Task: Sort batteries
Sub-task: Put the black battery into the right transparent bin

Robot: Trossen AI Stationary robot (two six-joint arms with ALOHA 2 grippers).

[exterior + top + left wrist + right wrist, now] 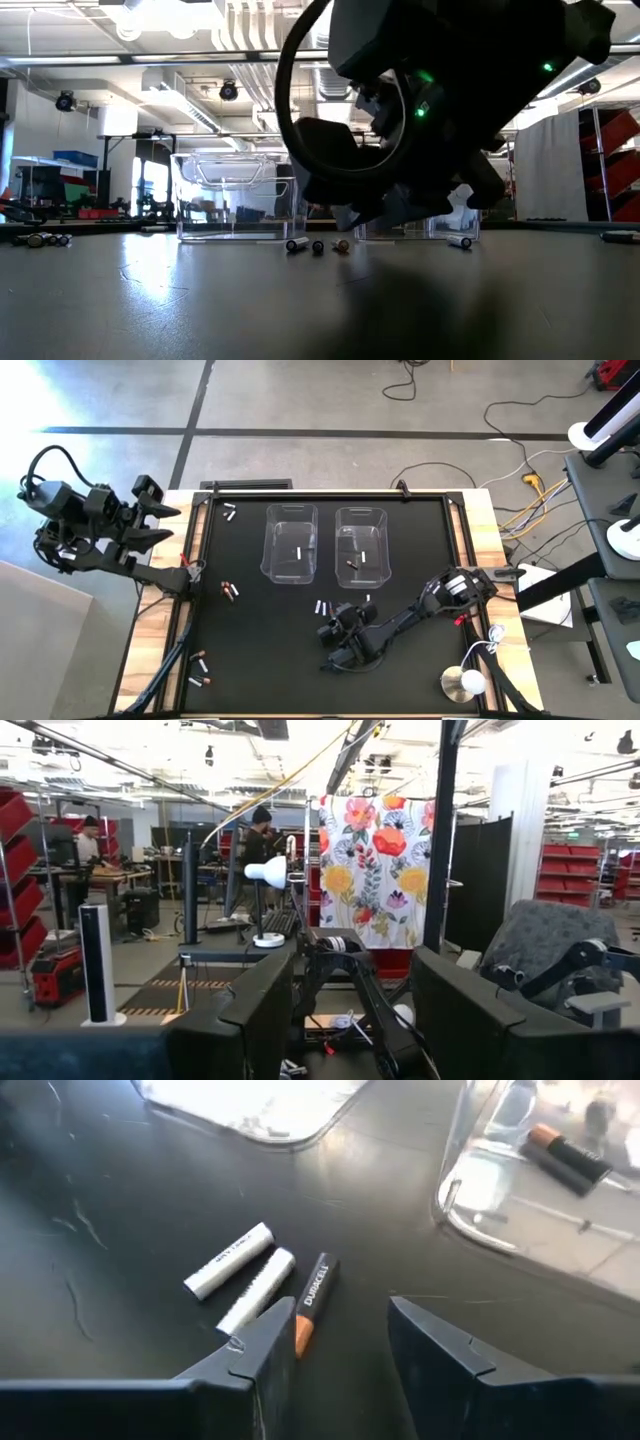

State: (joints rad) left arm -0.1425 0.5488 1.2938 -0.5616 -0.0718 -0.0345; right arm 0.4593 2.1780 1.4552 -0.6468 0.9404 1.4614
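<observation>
My right gripper (338,622) hangs open low over the black mat, just on the near side of three batteries lying on the mat: two silvery-white ones (230,1260) (256,1289) and one dark one with a copper end (312,1302). In the right wrist view the gripper (340,1335) touches none of them. The left clear bin (290,543) holds a white battery (297,550); the right clear bin (361,543) holds a dark one and a white one. My left gripper (165,525) is open, raised off the table's left edge.
More batteries lie loose on the mat: at the far left (230,512), mid left (231,590), near left (199,670), and one near the right bin (368,598). A small red piece (187,563) sits at the left edge. A lamp (463,682) stands near right.
</observation>
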